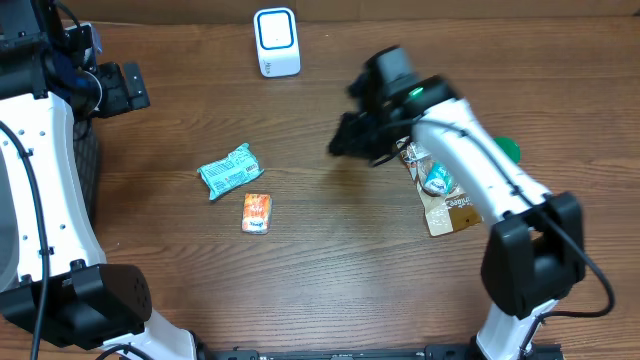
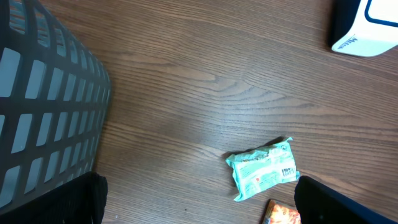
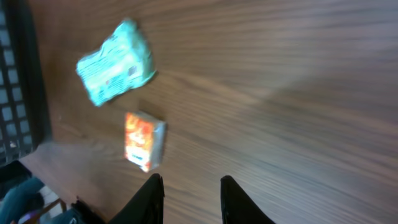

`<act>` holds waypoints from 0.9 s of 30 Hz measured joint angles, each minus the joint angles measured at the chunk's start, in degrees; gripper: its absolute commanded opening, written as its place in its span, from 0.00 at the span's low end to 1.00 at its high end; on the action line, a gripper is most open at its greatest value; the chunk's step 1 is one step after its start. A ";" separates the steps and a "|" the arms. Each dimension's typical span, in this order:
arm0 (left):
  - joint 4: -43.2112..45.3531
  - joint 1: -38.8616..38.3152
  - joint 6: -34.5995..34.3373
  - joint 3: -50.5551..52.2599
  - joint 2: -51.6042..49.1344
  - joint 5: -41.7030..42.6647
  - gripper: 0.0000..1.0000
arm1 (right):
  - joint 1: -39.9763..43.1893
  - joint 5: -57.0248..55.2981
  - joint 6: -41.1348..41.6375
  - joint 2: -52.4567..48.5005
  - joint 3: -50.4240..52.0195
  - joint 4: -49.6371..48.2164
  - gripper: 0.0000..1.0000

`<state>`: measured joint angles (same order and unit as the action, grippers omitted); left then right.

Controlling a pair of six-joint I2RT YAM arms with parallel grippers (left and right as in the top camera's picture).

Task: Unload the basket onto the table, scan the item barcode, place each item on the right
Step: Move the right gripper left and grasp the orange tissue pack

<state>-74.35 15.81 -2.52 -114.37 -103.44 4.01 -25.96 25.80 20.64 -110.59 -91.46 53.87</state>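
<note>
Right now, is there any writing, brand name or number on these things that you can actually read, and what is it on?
Nothing reads clearly enough to quote.
White scanner box: a short blue word on its side, too small to read.
Teal packet: a barcode and fine print, too small to read.
Orange packet: print blurred.
Brown pouch: print too small.

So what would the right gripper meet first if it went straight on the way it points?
Probably just the bare table: the wrist view shows nothing directly ahead of the partly open right gripper. The orange packet and teal packet sit off to one side of that line, though depth is unclear.
</note>
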 measured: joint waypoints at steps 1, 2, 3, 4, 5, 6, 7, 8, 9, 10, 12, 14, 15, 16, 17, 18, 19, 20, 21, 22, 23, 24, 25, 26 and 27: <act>0.00 0.00 0.00 0.00 0.00 0.00 1.00 | -1.86 0.28 1.53 -0.09 1.18 -1.95 0.26; -0.02 0.00 0.00 0.00 0.00 0.00 1.00 | -3.76 0.37 3.41 -0.17 2.71 -4.61 0.27; -0.02 0.00 0.00 0.00 0.00 0.00 1.00 | -5.62 0.39 5.31 -0.31 4.09 -7.15 0.27; 0.00 0.00 0.00 0.00 0.00 0.00 1.00 | -7.06 0.26 6.67 -0.42 5.11 -8.68 0.27; -0.02 0.00 0.00 0.00 0.00 0.00 1.00 | -8.57 -0.20 8.72 -0.48 6.45 -10.78 0.29; 0.00 0.00 0.00 0.00 0.00 0.00 1.00 | -10.45 -1.20 11.10 -0.50 8.13 -12.98 0.30; -0.02 0.00 0.00 0.00 0.00 0.00 0.99 | -11.76 -1.86 13.00 -0.59 9.22 -14.21 0.31; -0.02 0.00 0.00 0.00 0.00 0.00 1.00 | -13.03 -2.62 14.40 -0.59 10.32 -15.43 0.31; -0.02 0.00 0.00 0.00 0.00 0.00 1.00 | -14.38 -3.48 16.15 -0.61 11.41 -16.68 0.32; -0.02 0.00 0.00 0.00 0.00 0.00 0.99 | -15.58 -4.35 17.64 -0.61 12.26 -17.68 0.33; -0.02 0.00 0.00 0.00 0.00 0.00 1.00 | -17.31 -6.16 20.20 -0.61 13.35 -19.58 0.33; -0.02 0.00 0.00 0.00 0.00 0.00 1.00 | -18.71 -7.93 22.27 -0.61 14.08 -21.38 0.33; -0.02 0.00 0.00 0.00 0.00 0.00 1.00 | -19.34 -8.55 22.97 -0.63 14.29 -22.01 0.33; -0.02 0.00 0.00 0.00 0.00 0.00 0.99 | -20.02 -9.11 23.58 -0.76 14.34 -22.77 0.33; -0.02 0.00 0.00 0.00 0.00 0.00 1.00 | -20.57 -9.64 24.11 -0.98 14.34 -23.43 0.33; 0.00 0.00 0.00 0.00 0.00 0.00 1.00 | -21.11 -10.08 24.44 -1.22 14.34 -23.91 0.33; -0.02 0.00 0.00 0.00 0.00 0.00 0.99 | -21.84 -10.67 24.81 -1.60 14.34 -24.39 0.34; -0.02 0.00 0.00 0.00 0.00 0.00 1.00 | -22.58 -11.15 25.29 -2.12 14.34 -24.50 0.34; -0.02 0.00 0.00 0.00 0.00 0.00 1.00 | -23.15 -11.45 25.66 -2.60 14.34 -24.57 0.34; -0.02 0.00 0.00 0.00 0.00 0.00 1.00 | -23.58 -11.72 25.92 -3.19 14.34 -24.65 0.34; -0.02 0.00 0.00 0.00 0.00 0.00 1.00 | -24.13 -11.89 26.21 -4.00 14.34 -24.70 0.34; -0.02 0.00 0.00 0.00 0.00 0.00 0.99 | -24.50 -12.09 26.45 -4.87 14.34 -24.68 0.34; -0.02 0.00 0.00 0.00 0.00 0.00 0.99 | -24.79 -12.17 26.75 -5.86 14.34 -24.70 0.33; -0.02 0.00 0.00 0.00 0.00 0.00 0.99 | -24.83 -12.13 26.88 -6.56 14.36 -24.74 0.33; -0.02 0.00 0.00 0.00 0.00 0.00 1.00 | -24.81 -12.09 27.08 -7.15 14.38 -24.76 0.32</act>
<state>-74.37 15.81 -2.52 -114.37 -103.44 4.01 -50.76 13.72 47.72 -117.73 -77.08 29.10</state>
